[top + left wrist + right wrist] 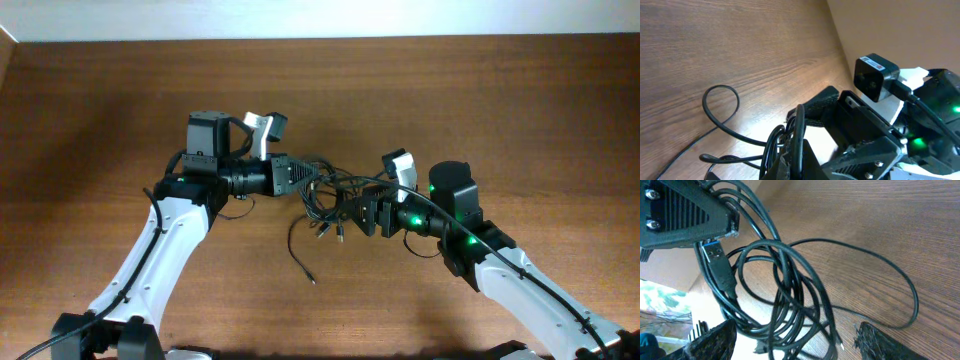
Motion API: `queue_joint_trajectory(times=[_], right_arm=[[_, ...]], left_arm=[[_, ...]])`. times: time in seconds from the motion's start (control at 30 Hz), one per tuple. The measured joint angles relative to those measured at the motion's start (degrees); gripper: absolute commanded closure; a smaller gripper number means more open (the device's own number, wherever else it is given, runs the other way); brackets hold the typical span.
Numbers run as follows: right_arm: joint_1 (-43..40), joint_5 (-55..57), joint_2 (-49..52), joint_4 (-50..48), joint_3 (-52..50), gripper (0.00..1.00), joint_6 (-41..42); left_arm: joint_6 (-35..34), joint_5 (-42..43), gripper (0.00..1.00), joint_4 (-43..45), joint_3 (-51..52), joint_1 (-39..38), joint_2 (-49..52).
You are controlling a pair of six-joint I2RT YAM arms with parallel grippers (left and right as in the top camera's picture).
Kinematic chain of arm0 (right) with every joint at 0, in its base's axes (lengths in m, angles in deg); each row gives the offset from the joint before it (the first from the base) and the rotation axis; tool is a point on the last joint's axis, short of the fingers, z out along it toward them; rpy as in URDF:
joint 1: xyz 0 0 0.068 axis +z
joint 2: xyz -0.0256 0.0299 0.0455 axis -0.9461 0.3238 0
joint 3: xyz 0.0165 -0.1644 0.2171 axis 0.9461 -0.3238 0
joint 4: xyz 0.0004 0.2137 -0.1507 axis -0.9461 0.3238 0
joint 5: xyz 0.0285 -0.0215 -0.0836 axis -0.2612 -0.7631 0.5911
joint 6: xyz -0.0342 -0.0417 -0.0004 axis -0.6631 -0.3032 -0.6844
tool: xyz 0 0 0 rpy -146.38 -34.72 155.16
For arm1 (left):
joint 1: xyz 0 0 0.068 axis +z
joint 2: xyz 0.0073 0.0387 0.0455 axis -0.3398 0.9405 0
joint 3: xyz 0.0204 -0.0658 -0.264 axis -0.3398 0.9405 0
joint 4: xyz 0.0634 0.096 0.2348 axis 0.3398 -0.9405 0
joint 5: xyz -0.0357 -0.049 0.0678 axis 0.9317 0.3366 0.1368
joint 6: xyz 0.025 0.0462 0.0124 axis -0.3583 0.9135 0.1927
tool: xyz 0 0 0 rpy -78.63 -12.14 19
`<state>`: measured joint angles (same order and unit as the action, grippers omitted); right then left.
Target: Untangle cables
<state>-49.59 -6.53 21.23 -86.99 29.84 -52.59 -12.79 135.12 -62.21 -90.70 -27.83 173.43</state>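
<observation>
My left pincer (306, 180) was clamped on the tangled thin black cables (325, 200) above the middle of the brown wooden table (520, 100). My right pincer (800, 342) gaped wide, loops between its fingers.

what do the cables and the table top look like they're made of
The cables: thin black cords, likely rubber or plastic jacket, slightly glossy where light catches them. One plug shows a shiny metal shell, blue inside. The table: brown wood or wood-look laminate, slightly glossy, visible grain.

Brown wood-grain table (520, 110), pale strip (320, 18) along its far edge, perhaps a wall
</observation>
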Motion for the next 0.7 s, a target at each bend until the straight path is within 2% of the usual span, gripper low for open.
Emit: queue_joint_trajectory(times=[0.13,0.17,0.23,0.27,0.3,0.43,0.5,0.57,0.63,0.7], right_arm=[[3.19,1.25,0.00,0.09,0.00,0.49,-0.02],[3.82,1.90,0.00,0.04,0.00,0.60,-0.15],[4.24,2.69,0.00,0.37,0.00,0.75,-0.24],[4.26,3.04,0.00,0.63,0.00,0.88,-0.07],[4.26,2.91,0.00,0.55,0.00,0.94,-0.35],[4.24,-2.40,0.00,0.02,0.00,0.96,0.72],[4.24,-9.75,0.00,-5.16,-0.11,0.96,1.44],[4.26,-18.45,0.11,-13.03,-0.20,0.96,3.85],[4.07,-21.00,0.22,-19.32,-0.26,0.96,6.03],[1.42,-21.07,0.22,-21.20,-0.15,0.96,8.48]], left_arm=[[-5.11,0.92,1.00,2.69,0.00,0.00,0.00],[-5.49,0.92,1.00,2.69,0.00,0.00,0.00],[-6.29,0.92,1.00,2.69,0.00,0.00,0.00],[-6.38,0.90,1.00,2.69,0.00,0.02,0.00],[-6.51,0.87,1.00,2.71,0.00,0.02,0.00],[-6.84,-2.25,1.00,2.54,0.00,0.02,0.00],[-7.13,-5.90,1.00,1.79,-0.02,0.02,0.00],[-7.37,-10.62,1.00,0.46,-0.04,0.02,0.00],[-7.58,-16.44,1.00,-4.02,-0.48,0.00,0.00],[-7.85,-26.84,1.00,-11.23,-0.61,-0.22,0.00]])
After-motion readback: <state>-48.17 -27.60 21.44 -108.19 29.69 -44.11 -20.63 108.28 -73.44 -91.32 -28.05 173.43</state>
